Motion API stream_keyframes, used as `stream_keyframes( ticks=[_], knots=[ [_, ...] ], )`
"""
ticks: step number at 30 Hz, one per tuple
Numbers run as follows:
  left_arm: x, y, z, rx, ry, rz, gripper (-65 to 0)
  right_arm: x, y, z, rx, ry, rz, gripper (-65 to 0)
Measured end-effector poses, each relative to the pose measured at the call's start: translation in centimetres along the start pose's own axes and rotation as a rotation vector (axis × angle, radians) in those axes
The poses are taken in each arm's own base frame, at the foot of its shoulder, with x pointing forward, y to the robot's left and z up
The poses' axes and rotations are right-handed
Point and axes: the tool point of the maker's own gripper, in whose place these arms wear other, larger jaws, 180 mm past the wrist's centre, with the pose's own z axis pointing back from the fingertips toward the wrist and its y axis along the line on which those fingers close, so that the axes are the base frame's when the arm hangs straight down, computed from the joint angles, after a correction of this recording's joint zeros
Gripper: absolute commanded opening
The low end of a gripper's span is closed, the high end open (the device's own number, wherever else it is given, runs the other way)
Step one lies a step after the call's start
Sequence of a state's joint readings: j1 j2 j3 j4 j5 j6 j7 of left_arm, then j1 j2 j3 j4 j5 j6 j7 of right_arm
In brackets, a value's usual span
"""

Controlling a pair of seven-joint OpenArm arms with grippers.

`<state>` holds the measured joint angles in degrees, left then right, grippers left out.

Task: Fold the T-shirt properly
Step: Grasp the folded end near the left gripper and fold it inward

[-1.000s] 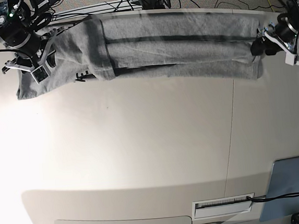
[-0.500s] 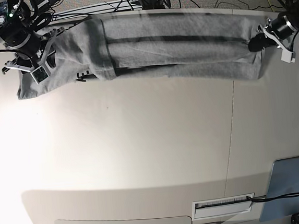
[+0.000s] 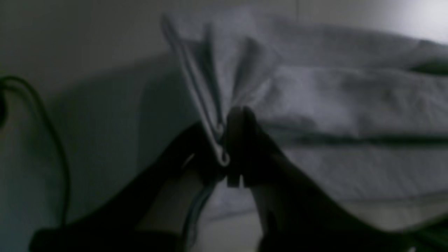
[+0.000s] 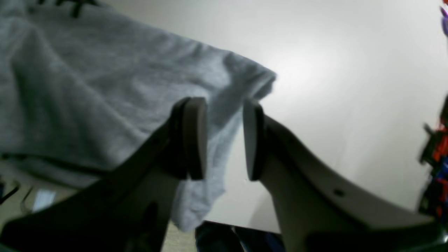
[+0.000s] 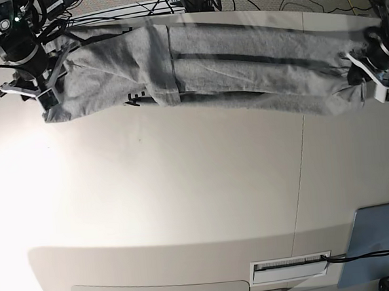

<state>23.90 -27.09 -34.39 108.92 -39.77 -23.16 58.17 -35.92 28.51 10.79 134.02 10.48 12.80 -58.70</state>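
The grey T-shirt lies stretched in a long folded band across the far side of the table, with black lettering peeking out toward its left end. My left gripper holds the shirt's right-hand end. In the left wrist view that gripper is shut on a bunched hem fold of the T-shirt. My right gripper sits over the shirt's left-hand end. In the right wrist view the right gripper is open, its pads apart, and the T-shirt lies beneath and behind them.
Cables run along the table's far edge. A blue-grey panel and a white labelled slot sit at the near right. A seam crosses the tabletop. A dark cable loops beside the left gripper.
The left gripper has shut on the shirt's end and drawn it rightward and slightly nearer. The whole shirt slid right under the right gripper, which hardly moved.
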Motion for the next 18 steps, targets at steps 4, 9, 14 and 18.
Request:
stream_keyframes(
  ticks=[4,9,14,18],
  knots=[
    [0.6,-8.9,1.9,-0.227,-0.087,-0.021,-65.0,0.4,-1.0,0.0,-0.057,-0.022,-0.008,-46.7],
    [-0.7,-19.2,1.5,-0.505,-0.061,-0.058,-65.0,0.2,-2.7,0.2,-0.15,-0.011,0.003,-46.7],
    [-0.8,-25.9,0.0,-0.584,-0.046,-0.117,-65.0,-0.1,-5.4,0.8,-0.301,0.008,0.026,-46.7],
    [0.4,-28.8,-0.9,-0.571,-0.068,-0.171,-65.0,-0.3,-5.8,1.0,-0.324,0.022,0.031,-46.7]
  ],
)
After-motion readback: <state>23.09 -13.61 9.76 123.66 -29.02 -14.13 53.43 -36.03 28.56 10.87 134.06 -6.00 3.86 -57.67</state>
